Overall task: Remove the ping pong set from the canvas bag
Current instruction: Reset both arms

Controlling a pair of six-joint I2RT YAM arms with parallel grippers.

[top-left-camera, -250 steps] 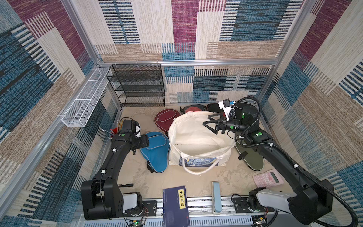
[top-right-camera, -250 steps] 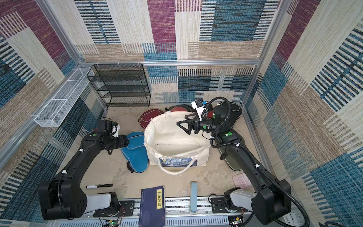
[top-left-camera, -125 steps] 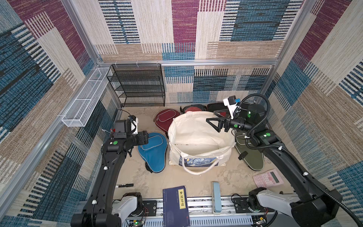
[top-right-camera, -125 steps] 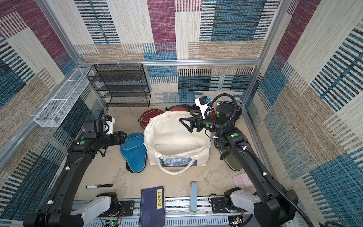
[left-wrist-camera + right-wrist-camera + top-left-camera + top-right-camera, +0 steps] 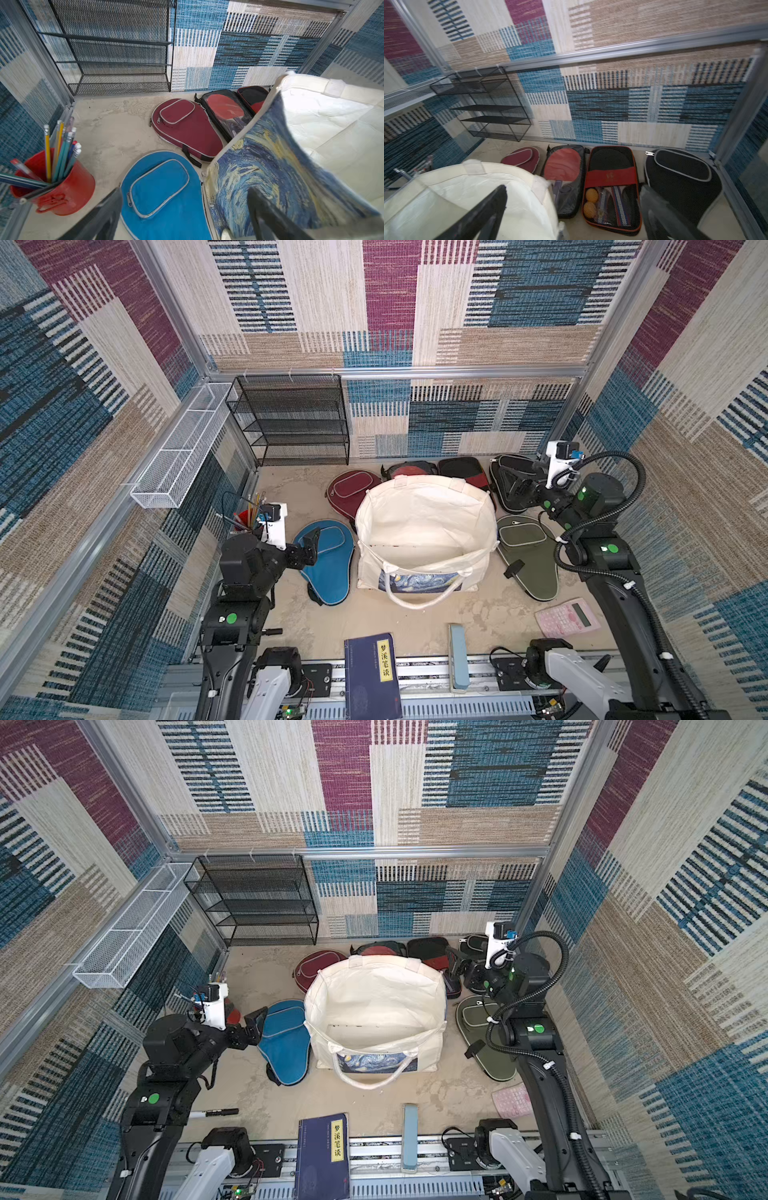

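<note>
Left hand (image 5: 309,549), right hand (image 5: 512,486), open, empty

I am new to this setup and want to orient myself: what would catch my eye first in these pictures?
The big cream canvas bag stands open in the middle, seemingly empty. Around it lie a blue paddle case on the left arm's side, an olive green case on the right arm's side, and a maroon case towards the back wall.
</note>
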